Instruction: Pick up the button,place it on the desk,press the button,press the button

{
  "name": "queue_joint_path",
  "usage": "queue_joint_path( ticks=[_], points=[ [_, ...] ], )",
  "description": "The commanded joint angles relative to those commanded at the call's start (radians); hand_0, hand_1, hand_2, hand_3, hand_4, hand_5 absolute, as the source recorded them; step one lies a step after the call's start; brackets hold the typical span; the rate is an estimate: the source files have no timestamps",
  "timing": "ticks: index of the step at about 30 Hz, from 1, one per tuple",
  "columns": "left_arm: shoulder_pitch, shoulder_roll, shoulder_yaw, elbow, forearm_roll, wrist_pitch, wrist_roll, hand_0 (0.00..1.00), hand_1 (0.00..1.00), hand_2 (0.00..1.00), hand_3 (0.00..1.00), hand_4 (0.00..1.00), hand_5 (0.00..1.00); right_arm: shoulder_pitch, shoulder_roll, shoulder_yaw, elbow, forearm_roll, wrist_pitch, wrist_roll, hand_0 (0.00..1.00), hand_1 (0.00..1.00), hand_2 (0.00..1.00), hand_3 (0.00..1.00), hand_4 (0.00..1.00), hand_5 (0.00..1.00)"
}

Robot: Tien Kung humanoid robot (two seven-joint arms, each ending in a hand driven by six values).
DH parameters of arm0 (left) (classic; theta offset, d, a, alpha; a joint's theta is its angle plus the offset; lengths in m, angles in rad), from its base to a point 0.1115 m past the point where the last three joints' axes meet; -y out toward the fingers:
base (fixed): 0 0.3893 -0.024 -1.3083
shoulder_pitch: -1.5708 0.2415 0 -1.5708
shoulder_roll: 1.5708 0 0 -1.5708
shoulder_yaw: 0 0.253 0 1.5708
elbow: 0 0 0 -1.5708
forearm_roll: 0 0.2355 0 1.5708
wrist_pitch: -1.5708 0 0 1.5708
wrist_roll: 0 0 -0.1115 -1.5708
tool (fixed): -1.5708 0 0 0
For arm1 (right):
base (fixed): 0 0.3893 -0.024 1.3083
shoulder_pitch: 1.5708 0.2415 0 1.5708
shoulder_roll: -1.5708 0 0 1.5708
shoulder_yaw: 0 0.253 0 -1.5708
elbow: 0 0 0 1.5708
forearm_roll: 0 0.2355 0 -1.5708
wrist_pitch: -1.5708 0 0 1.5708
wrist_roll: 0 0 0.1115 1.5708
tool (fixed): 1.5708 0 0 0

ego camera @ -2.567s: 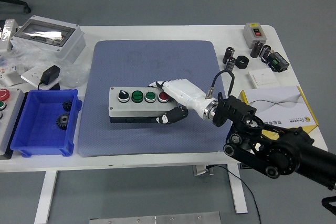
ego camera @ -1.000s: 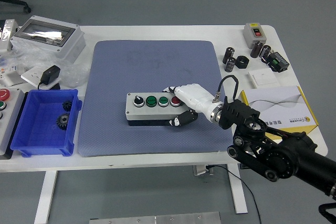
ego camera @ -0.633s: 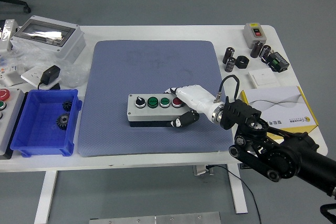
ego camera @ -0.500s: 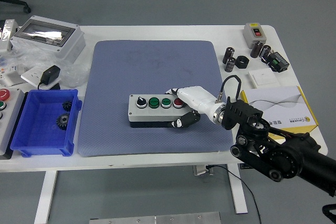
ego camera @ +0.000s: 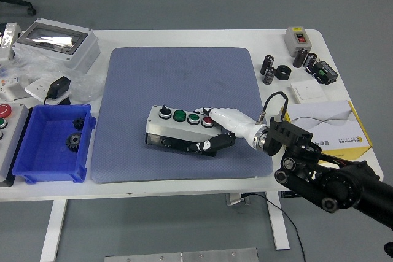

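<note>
Button box [ego camera: 178, 129] sits tilted on the blue mat [ego camera: 178, 78], centre of desk [ego camera: 184, 182], right end low. Right robot hand [ego camera: 216, 130] enters from 4 o'clock, fingers clamped around that end, thumb against the near long side. Box looks rigid, fairly heavy, smooth-sided; probably best gripped across the short end, clear of the buttons. Left hand unseen.

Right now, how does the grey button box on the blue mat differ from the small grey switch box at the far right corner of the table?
The button box is long, with a black knob, two green buttons and a red one; the switch box is short, showing one red button. The button box lies skewed on the blue mat, gripped by the right robot hand; the switch box sits untouched on the table. Both have grey housings.
</note>
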Motion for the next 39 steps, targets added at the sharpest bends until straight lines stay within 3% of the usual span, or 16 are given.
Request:
queue_joint_path(
  ticks=[11, 23, 26, 31, 35, 37, 39],
  points=[
    [-0.002, -0.001, 0.001, -0.003, -0.001, 0.011, -0.013, 0.554, 0.489, 0.472, 0.637, 0.002, 0.002, 0.001, 0.014, -0.015, -0.034, -0.047, -0.079, 0.008, 0.925, 0.904, 0.964, 0.998, 0.936, 0.635],
    [-0.001, 0.002, 0.000, -0.002, 0.001, -0.001, -0.011, 0.575, 0.500, 0.487, 0.661, 0.002, 0.002, 0.007, -0.009, -0.028, -0.005, -0.018, -0.075, 0.005, 0.920, 0.905, 0.957, 0.998, 0.975, 0.662],
    [-0.001, 0.002, 0.000, -0.001, 0.000, -0.008, -0.008, 0.575, 0.500, 0.487, 0.661, 0.002, 0.002, 0.007, -0.041, -0.014, 0.039, 0.039, -0.034, 0.008, 0.920, 0.905, 0.957, 0.998, 0.975, 0.662],
    [-0.001, 0.000, 0.001, -0.001, -0.004, -0.011, -0.006, 0.576, 0.502, 0.486, 0.664, 0.002, 0.002, -0.022, -0.129, 0.077, 0.147, 0.163, 0.052, 0.056, 0.919, 0.903, 0.957, 0.998, 0.970, 0.654],
    [0.004, -0.002, 0.007, -0.002, -0.013, 0.000, -0.004, 0.577, 0.507, 0.490, 0.666, 0.002, 0.002, -0.059, -0.218, 0.181, 0.254, 0.269, 0.024, 0.124, 0.919, 0.905, 0.963, 0.998, 0.969, 0.666],
    [0.007, -0.002, 0.011, -0.003, -0.017, 0.007, -0.001, 0.577, 0.507, 0.490, 0.666, 0.002, 0.002, -0.065, -0.257, 0.224, 0.298, 0.278, 0.004, 0.113, 0.919, 0.905, 0.963, 0.998, 0.969, 0.666],
    [0.011, -0.002, 0.018, -0.003, -0.025, 0.015, 0.003, 0.577, 0.507, 0.490, 0.666, 0.002, 0.002, -0.059, -0.300, 0.263, 0.344, 0.240, 0.039, 0.069, 0.919, 0.905, 0.963, 0.998, 0.969, 0.666]
  ],
)
